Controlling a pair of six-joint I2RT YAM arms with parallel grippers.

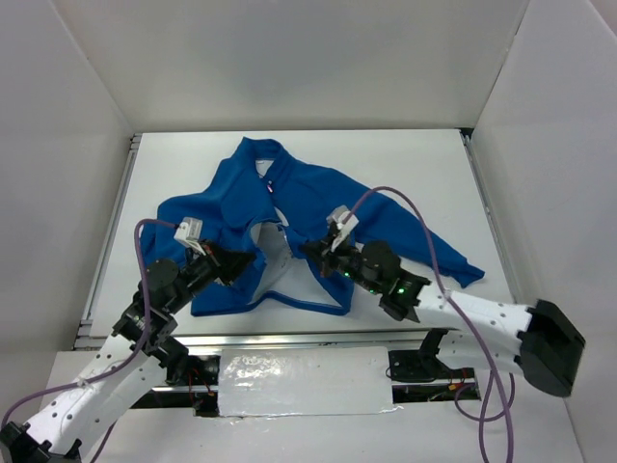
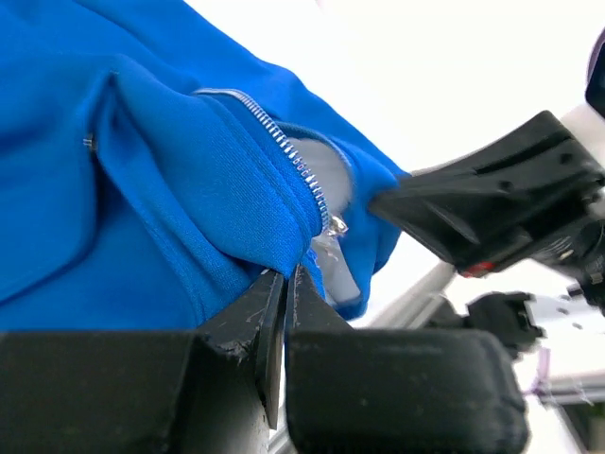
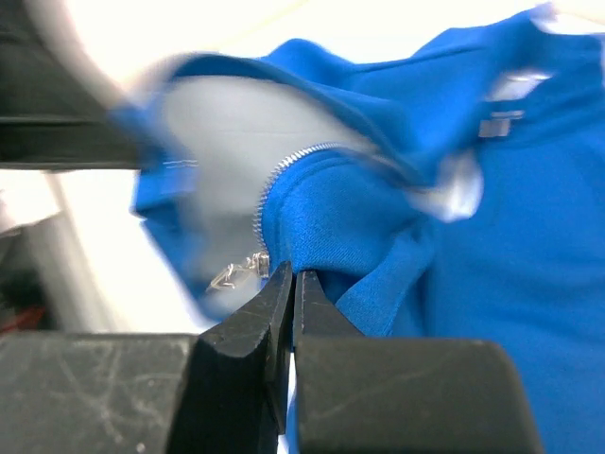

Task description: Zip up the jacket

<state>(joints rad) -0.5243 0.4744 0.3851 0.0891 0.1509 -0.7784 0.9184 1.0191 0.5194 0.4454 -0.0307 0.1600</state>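
Observation:
The bright blue jacket [image 1: 289,207] lies on the white table, collar at the far side, its front open with the grey lining showing. My left gripper [image 1: 246,262] is shut on the jacket's left front edge [image 2: 274,236], beside the zipper teeth [image 2: 284,147]. My right gripper [image 1: 316,249] is shut on the right front edge [image 3: 321,236]; the small metal pull [image 3: 232,274] hangs just left of its fingertips. Both lower front edges are lifted off the table. The right gripper also shows in the left wrist view [image 2: 492,203].
White walls enclose the table [image 1: 405,174] on three sides. A metal rail [image 1: 308,338] runs along the near edge. The jacket's right sleeve [image 1: 443,256] stretches toward the right. Purple cables loop over both arms.

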